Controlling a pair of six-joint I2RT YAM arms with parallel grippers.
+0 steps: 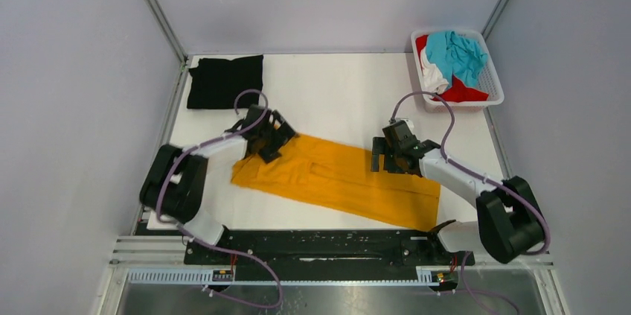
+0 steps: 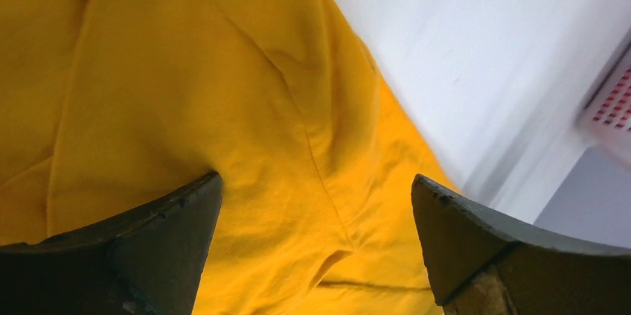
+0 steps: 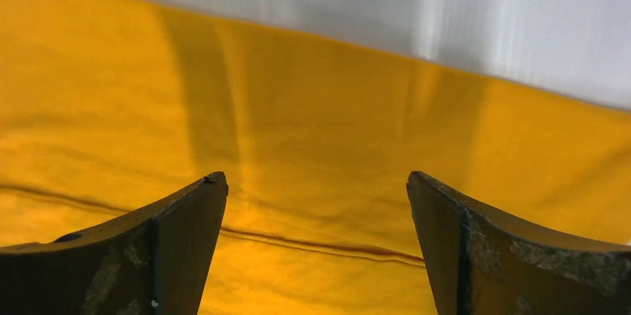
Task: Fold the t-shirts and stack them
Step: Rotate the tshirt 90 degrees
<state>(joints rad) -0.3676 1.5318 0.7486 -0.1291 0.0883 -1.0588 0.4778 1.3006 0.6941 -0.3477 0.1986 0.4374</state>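
White worktop point(image 1: 335, 99), boxed in by pale grey walls, is seen from above. An orange shirt point(image 1: 335, 181) is laid across its near middle as a long, narrow band, the long axis running from the left side and slanting down toward the near right corner. A black shirt point(image 1: 225, 80) is set folded in the far left corner. A basket point(image 1: 497, 90) at the far right is filled with teal point(image 1: 457, 51), red point(image 1: 467, 94) and white point(image 1: 434, 77) shirts, none yet folded.

The left claw point(image 1: 269, 140) is held over the band's left end, at its far edge. The right claw point(image 1: 387, 153) is held over the same far edge, right of the middle. Both are spread fully wide and nothing is gripped by either. In the wrist views orange cloth is seen between the fingers point(image 2: 149, 255), rumpled in the left and fairly flat in the right, and contact cannot be made out.

From each claw the cloth lies directly beneath and extends toward the near side. A fold across the long axis is judged to be due next. For that, the left end is best reached by the left arm. The band's near right end lies nearer the right arm's base than its claw, so that claw would have to be drawn back.
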